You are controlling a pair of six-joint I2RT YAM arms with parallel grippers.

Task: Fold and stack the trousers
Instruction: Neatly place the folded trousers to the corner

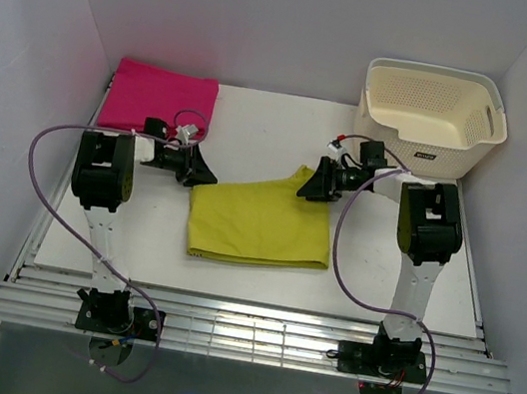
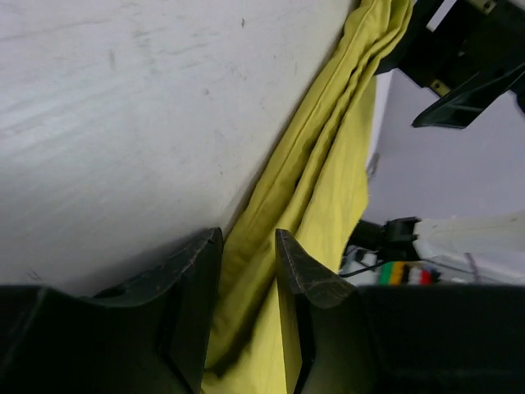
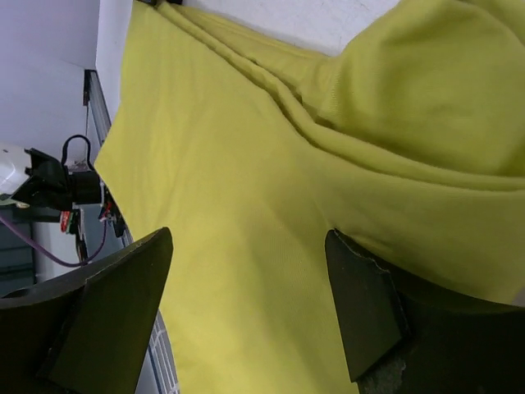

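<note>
The yellow-green trousers lie folded into a rough rectangle at the middle of the white board. Their far right corner is bunched up a little. My left gripper is at their far left corner. In the left wrist view its jaws stand part open with the layered edge of the trousers between them, not pinched. My right gripper is at the far right corner. In the right wrist view it is wide open just above the trousers, holding nothing.
A folded magenta-pink cloth lies at the far left of the board. A cream perforated basket stands at the far right. The white board is bare between them. Grey walls close in on both sides.
</note>
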